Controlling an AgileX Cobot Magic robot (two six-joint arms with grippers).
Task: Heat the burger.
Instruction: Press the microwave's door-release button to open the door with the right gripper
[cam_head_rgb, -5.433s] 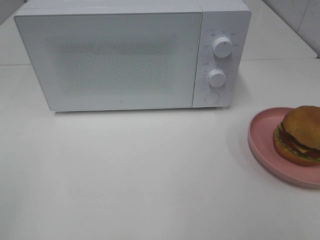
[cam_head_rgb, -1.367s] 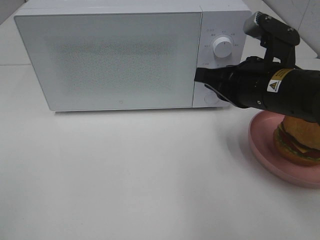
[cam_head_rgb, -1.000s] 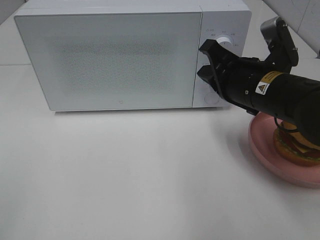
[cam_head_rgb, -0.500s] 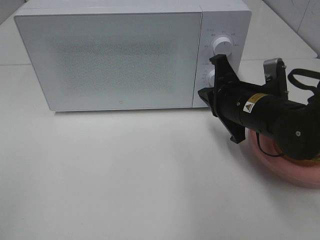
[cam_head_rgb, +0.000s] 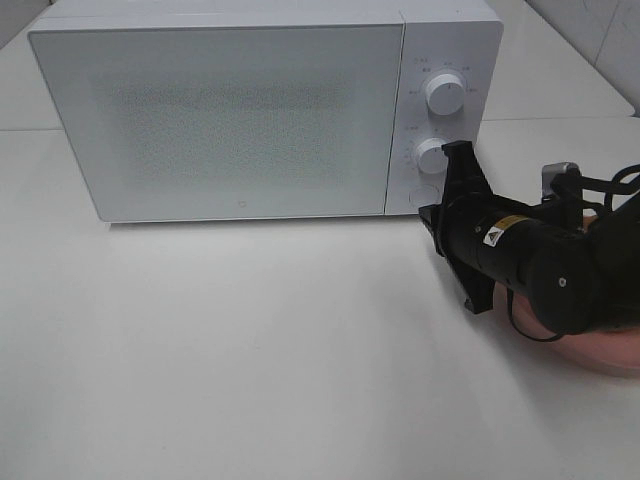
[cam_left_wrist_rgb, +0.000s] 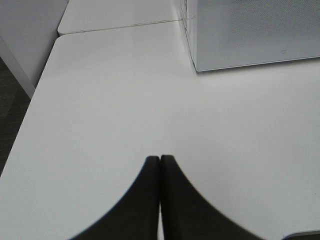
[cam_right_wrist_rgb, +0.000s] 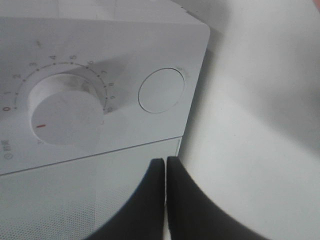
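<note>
The burger is hidden behind my right arm in the exterior view, and only a sliver of its pink plate (cam_head_rgb: 612, 357) shows at the right edge. My right gripper (cam_head_rgb: 432, 212) is shut and empty. It points at the lower right corner of the white microwave (cam_head_rgb: 220, 120), just in front of the round door button (cam_head_rgb: 424, 196). In the right wrist view the shut fingertips (cam_right_wrist_rgb: 165, 161) sit at the seam between door and control panel, below the round button (cam_right_wrist_rgb: 161, 90) and the lower dial (cam_right_wrist_rgb: 65, 114). My left gripper (cam_left_wrist_rgb: 160, 159) is shut and empty over the bare table.
The microwave door is shut. Two white dials (cam_head_rgb: 443, 92) (cam_head_rgb: 433, 156) sit on the panel above the button. The white table (cam_head_rgb: 250, 350) stretches in front of the microwave. In the left wrist view the table's edge (cam_left_wrist_rgb: 30, 100) drops off beside a grey wall.
My right arm has dropped lower and moved in toward the microwave, covering the burger. Its shut fingertips have come down from the dials to the round button.
</note>
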